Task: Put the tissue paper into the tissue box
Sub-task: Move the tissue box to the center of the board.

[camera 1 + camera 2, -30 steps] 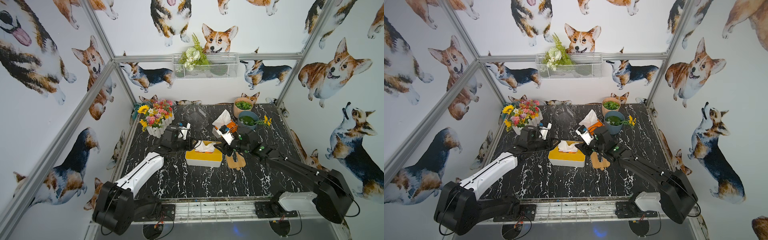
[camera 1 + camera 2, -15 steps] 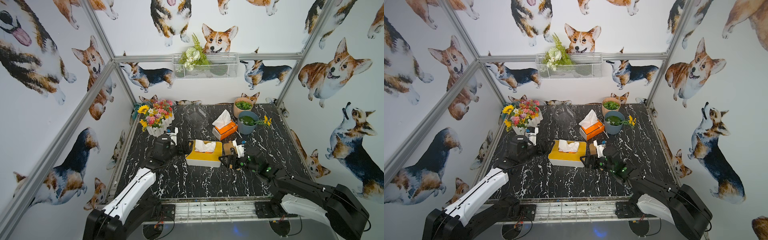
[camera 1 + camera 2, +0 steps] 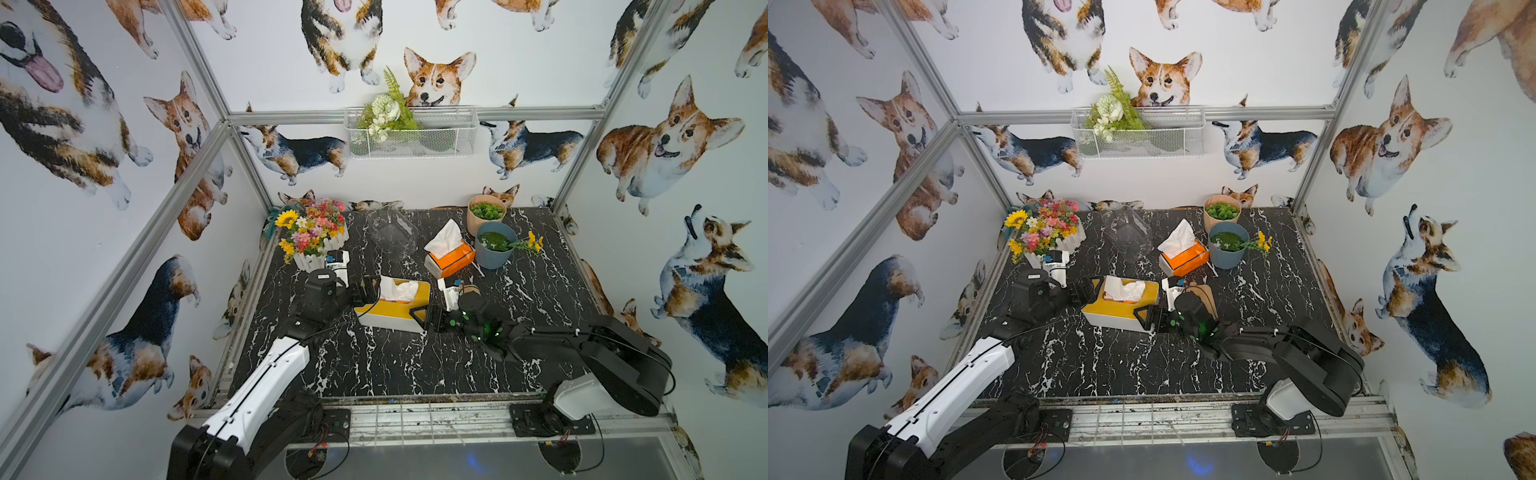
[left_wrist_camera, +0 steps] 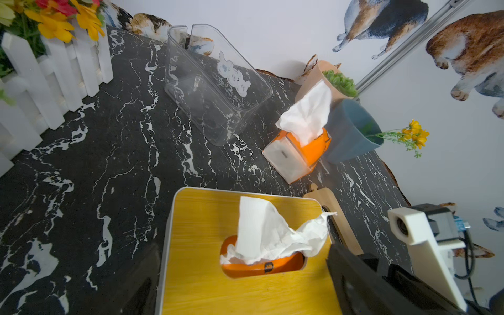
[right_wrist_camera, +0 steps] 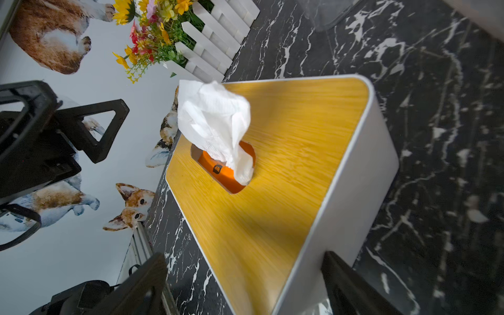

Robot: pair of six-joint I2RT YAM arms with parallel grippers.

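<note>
The crumpled white tissue paper [image 3: 397, 289] stands up out of the oval slot in the yellow wood-grain lid of the white tissue box [image 3: 386, 324], which sits in the middle of the black marble desk [image 3: 374, 365]. Under the slot an orange pack [image 4: 261, 268] shows, so the paper looks already housed, with only the top sheet out.

That sheet is feather-light, soft and easy to tear. If it needs tucking, the free upstanding fold close to the slot looks like the place to pinch it, and gently. The box itself is stiff with smooth walls and is best taken by its short ends.

The left end effector [image 3: 369, 288] stands wide and empty just beside the box's left end, with the tissue near it on its right but not touching. The right end effector [image 3: 422, 318] is spread wide too and holds nothing. It sits at the box's near right corner, and in the right wrist view its dark fingers [image 5: 343, 281] straddle that corner — one hard by the white wall, the other clear of it. The tissue lies beyond it, toward the far left.
</note>
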